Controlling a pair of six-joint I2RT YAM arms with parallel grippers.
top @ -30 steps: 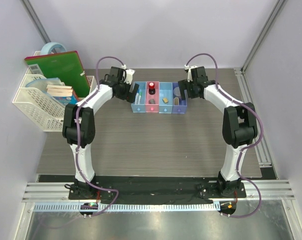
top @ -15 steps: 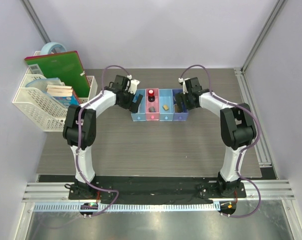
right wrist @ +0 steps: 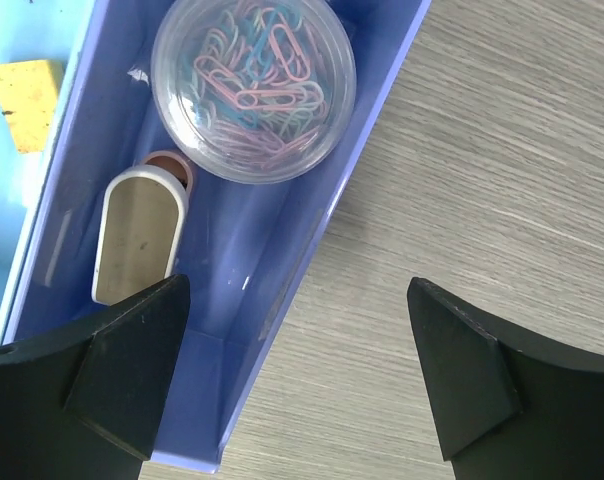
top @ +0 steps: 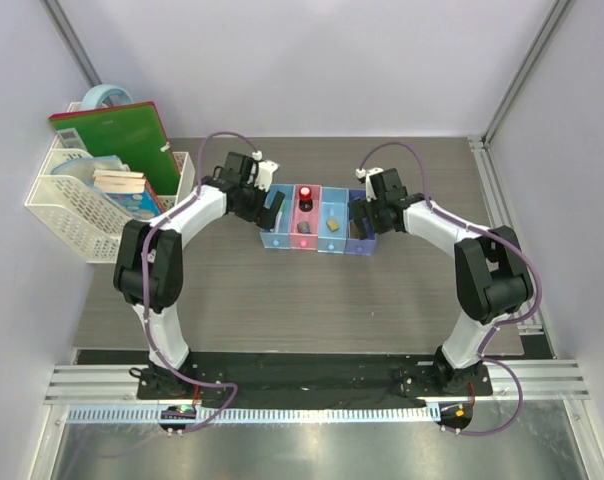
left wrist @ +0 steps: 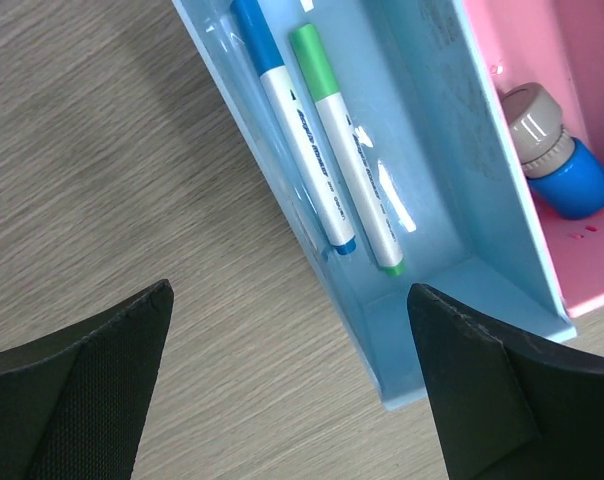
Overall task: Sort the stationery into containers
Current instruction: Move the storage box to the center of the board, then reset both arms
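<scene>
Both pairs of jaws stand spread wide, holding nothing. The left gripper (left wrist: pixel 287 295) straddles the outer wall of the light blue translucent plastic bin (left wrist: pixel 427 160), where a white pen with a blue cap (left wrist: pixel 300 150) and a white pen with a green cap (left wrist: pixel 357 175) lie side by side. The right gripper (right wrist: pixel 297 290) straddles the outer wall of the purple-blue bin (right wrist: pixel 282 245), which holds a clear round tub of coloured paper clips (right wrist: pixel 254 85) and a white oblong piece (right wrist: pixel 137 235). A yellow block (right wrist: pixel 27 90) lies in the neighbouring bin. The joined bins sit on the grey wood-grain table (top: pixel 282 300).
</scene>
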